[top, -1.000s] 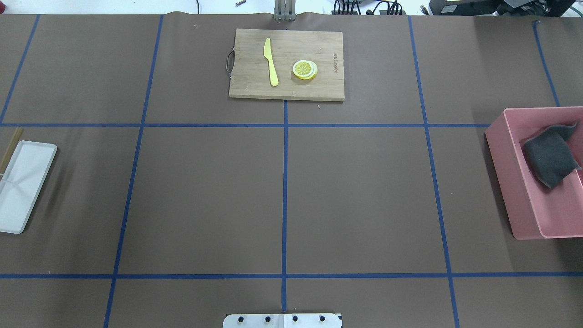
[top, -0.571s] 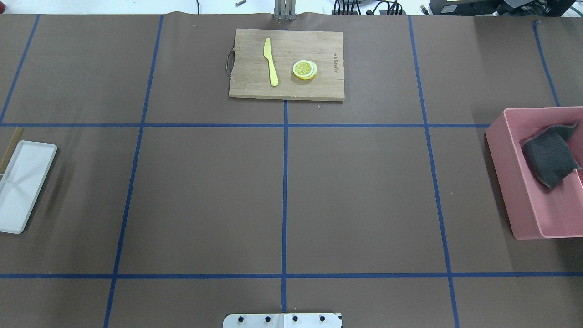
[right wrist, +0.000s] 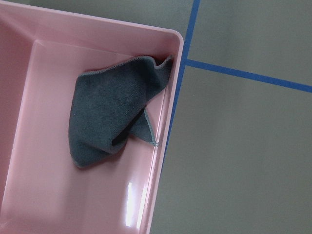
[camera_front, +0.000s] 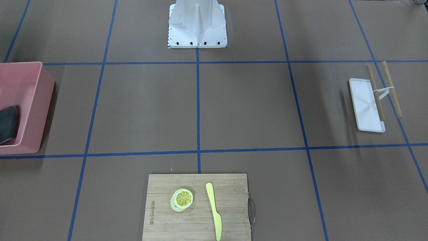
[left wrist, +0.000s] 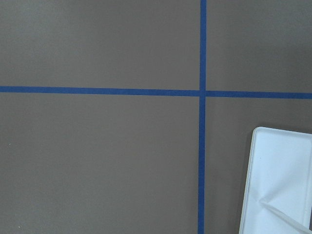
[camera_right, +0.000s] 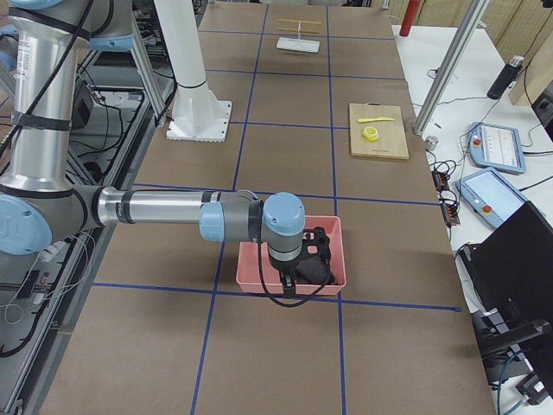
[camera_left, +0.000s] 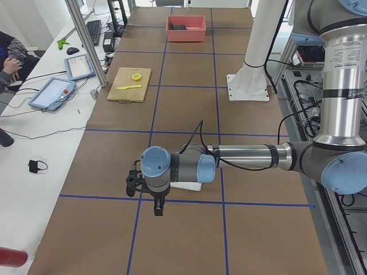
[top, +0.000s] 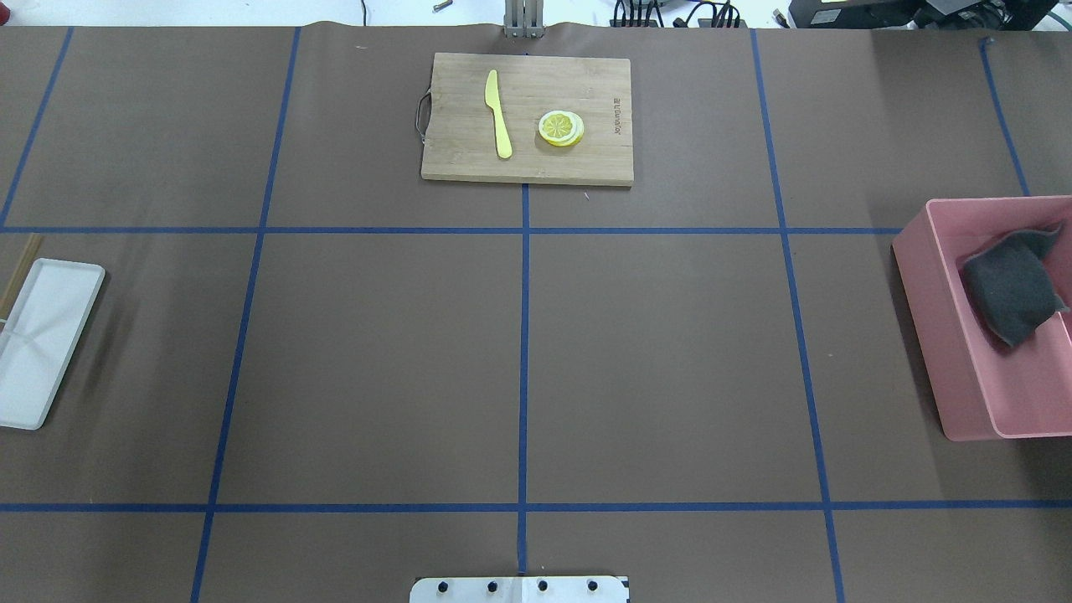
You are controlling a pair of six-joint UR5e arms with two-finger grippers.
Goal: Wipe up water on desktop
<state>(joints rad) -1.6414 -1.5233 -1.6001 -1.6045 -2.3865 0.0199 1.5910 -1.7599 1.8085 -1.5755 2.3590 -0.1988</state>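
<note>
Desktop [top: 670, 352] (brown, blue tape grid) fills the overhead view. Right gripper [camera_right: 292, 281] hangs over the pink bin [top: 925, 335] at the desktop's right end. It seems to sit well above the grey cloth [top: 1009, 289], but the angle is poor. The cloth lies crumpled against the bin's wall. Left gripper [camera_left: 157, 205] hangs over the left end, near the white tray [top: 42, 335]. Both show only in side views, so can't tell jaw opening, but both hold nothing. Cutting board [top: 469, 159] with yellow knife [top: 498, 113] and lemon slices [top: 561, 128] sits at the far edge.
</note>
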